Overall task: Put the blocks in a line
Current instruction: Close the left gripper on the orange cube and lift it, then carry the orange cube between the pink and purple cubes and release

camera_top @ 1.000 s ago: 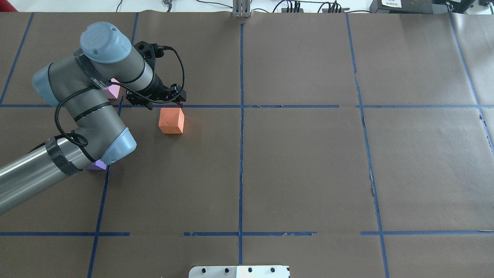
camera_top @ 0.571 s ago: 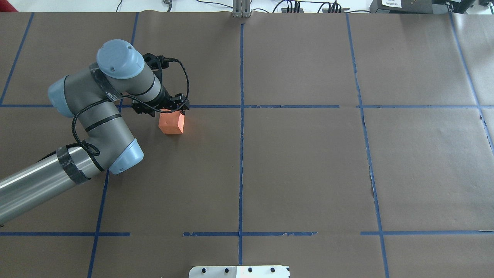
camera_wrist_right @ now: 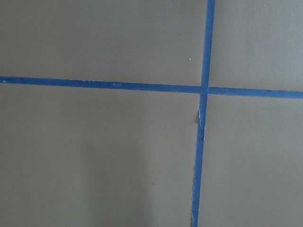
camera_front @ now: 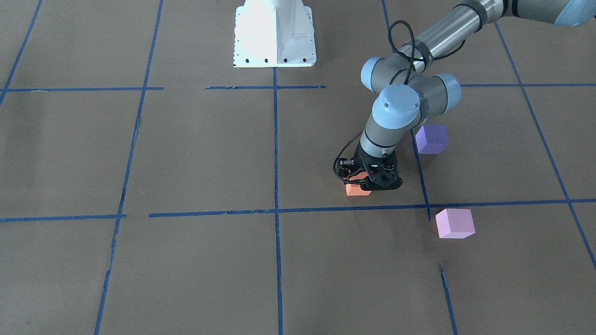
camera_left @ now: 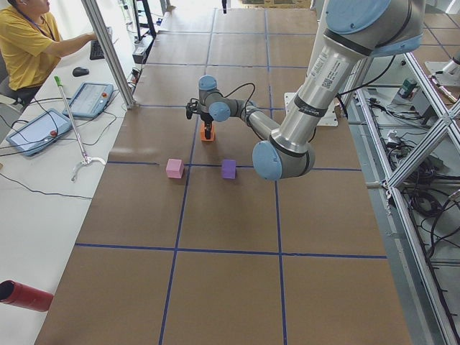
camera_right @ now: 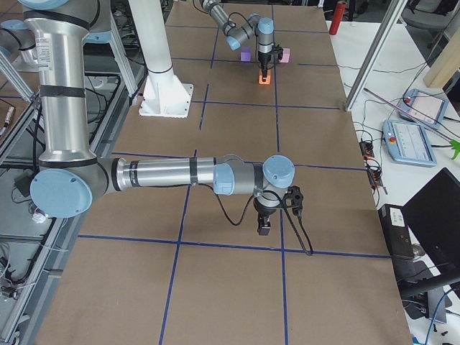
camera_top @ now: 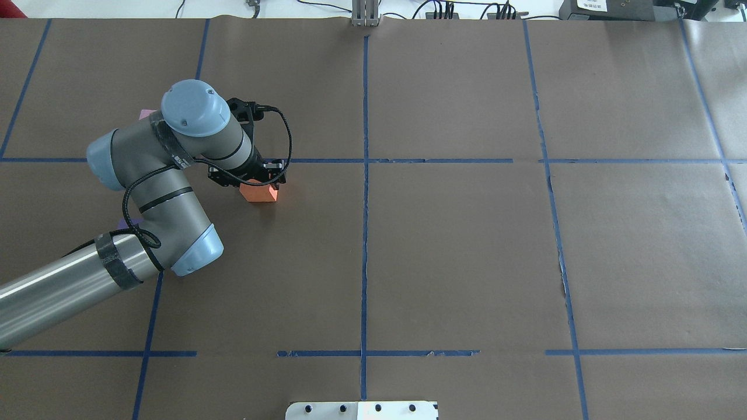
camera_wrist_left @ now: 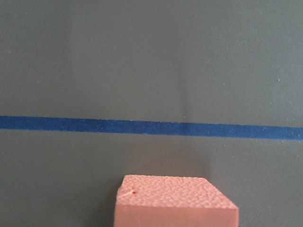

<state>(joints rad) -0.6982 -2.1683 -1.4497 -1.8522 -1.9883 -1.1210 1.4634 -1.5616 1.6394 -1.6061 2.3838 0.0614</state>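
The orange block [camera_top: 261, 193] lies on the brown paper just below a blue tape line. My left gripper [camera_top: 257, 178] points down right over it, open, with its jaws straddling the block; the front view shows the gripper [camera_front: 368, 182] low on the orange block [camera_front: 356, 190]. The left wrist view shows the orange block's top [camera_wrist_left: 175, 201] at the bottom edge. The purple block [camera_front: 431, 138] and the pink block [camera_front: 455, 223] lie apart beside the arm. My right gripper [camera_right: 264, 226] hangs close over bare table; I cannot tell if it is open or shut.
Blue tape lines [camera_top: 365, 175] split the brown table cover into squares. The white robot base [camera_front: 274, 35] stands at the table's edge. An operator [camera_left: 29, 43] sits at a side desk with tablets. In the overhead view my left arm hides most of the pink and purple blocks.
My left arm has swung right and toward the robot, and the gripper has come down from beside the tape line onto the orange block. The blocks have not moved.
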